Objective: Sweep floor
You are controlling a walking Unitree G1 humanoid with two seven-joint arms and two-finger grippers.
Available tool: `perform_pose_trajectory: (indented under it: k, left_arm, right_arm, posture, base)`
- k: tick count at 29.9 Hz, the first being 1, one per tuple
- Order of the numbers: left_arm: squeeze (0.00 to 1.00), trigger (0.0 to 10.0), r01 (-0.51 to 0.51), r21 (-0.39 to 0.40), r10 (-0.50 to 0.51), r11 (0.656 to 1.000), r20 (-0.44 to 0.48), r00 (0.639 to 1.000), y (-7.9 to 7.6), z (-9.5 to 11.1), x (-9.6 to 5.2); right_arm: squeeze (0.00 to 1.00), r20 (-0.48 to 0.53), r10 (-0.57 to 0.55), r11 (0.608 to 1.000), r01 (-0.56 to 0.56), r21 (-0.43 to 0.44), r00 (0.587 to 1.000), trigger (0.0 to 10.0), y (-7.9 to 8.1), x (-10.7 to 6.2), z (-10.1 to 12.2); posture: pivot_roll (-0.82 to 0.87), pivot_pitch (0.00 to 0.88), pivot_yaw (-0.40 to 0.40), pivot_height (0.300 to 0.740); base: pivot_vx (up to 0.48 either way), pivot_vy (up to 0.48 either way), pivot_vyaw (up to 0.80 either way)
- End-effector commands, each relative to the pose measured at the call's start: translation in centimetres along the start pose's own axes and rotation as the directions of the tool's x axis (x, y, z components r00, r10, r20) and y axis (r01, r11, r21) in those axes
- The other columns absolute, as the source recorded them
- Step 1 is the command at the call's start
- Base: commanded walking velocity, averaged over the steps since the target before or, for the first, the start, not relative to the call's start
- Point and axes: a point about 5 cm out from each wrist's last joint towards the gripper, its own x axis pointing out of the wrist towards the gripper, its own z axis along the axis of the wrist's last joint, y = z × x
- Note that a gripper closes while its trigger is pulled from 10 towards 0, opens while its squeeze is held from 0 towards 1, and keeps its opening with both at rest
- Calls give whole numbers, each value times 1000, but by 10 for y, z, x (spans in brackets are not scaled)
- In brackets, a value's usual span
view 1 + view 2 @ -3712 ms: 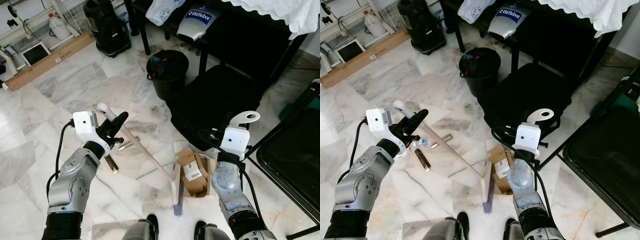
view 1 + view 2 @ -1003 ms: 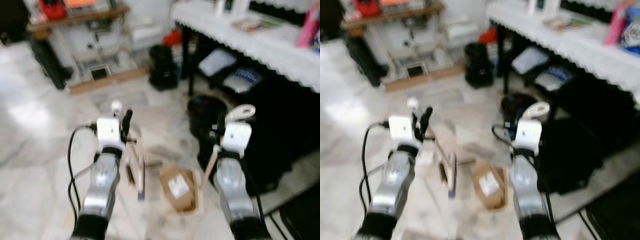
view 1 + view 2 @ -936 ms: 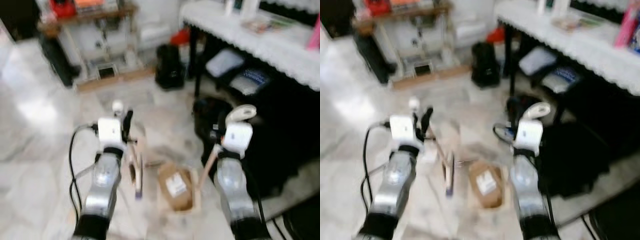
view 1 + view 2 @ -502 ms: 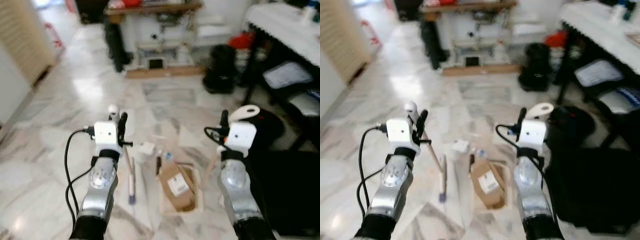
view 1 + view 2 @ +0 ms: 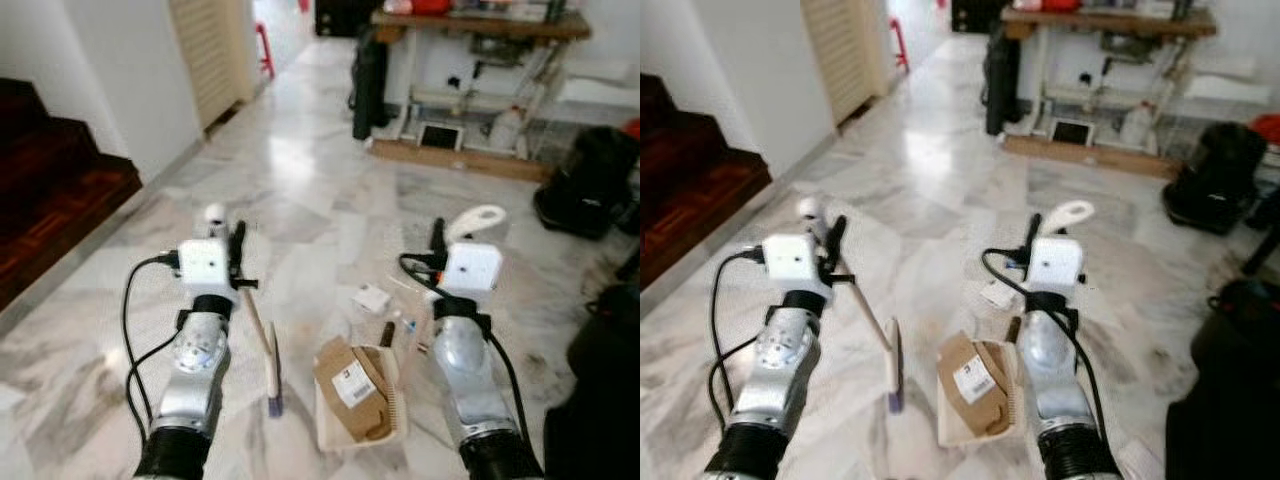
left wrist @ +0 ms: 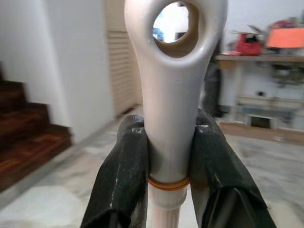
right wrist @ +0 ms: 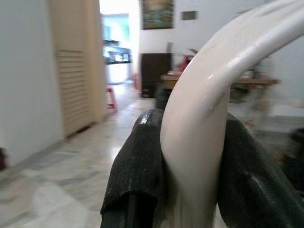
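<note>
My left gripper point(image 5: 230, 246) is shut on the white handle of a broom point(image 5: 258, 336), close under its ring end point(image 6: 173, 28). The broom's head point(image 5: 272, 375) hangs low over the marble floor. My right gripper point(image 5: 438, 241) is shut on the curved white handle point(image 7: 202, 118) of a cream dustpan point(image 5: 392, 420). Brown cardboard pieces point(image 5: 350, 381) lie in the pan. On the floor just beyond it are a white scrap point(image 5: 371, 298) and a small brown stick point(image 5: 386, 333).
Dark wooden stairs point(image 5: 50, 170) rise at the left beside a louvred door point(image 5: 215, 50). A cluttered wooden table point(image 5: 470, 25) and a long cardboard box point(image 5: 460, 158) stand at the back. A black vacuum cleaner, bin and chair sit at the right. Open marble floor point(image 5: 300, 180) lies ahead.
The camera has swung left, from the black table and bin to open floor and stairs. Both grippers keep their hold on the broom and the dustpan.
</note>
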Motion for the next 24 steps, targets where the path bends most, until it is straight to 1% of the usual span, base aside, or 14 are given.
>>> perform_pose_trajectory:
  k: [1,9,13,24]
  left_arm:
    - [0,10000,-18,14,17,1000,52,998,3,11,2]
    - [0,10000,-39,26,38,999,47,998,9,11,0]
    - [0,10000,-28,32,27,999,38,999,8,10,-1]
    - [0,10000,-37,36,36,999,29,999,9,11,-1]
  right_arm:
    - [0,57,-7,1000,6,22,998,10000,0,6,13]
    - [0,50,0,999,-2,36,999,10000,4,6,13]
    - [0,48,2,999,-4,40,999,10000,6,6,14]
    - [0,40,-3,999,1,49,999,10000,6,6,14]
  posture:
    - [56,0,33,740]
    - [69,18,36,740]
    - [70,27,38,740]
    - [75,47,43,740]
  base:
    - [0,0,800]
    - [0,0,800]
    - [0,0,800]
    - [0,0,800]
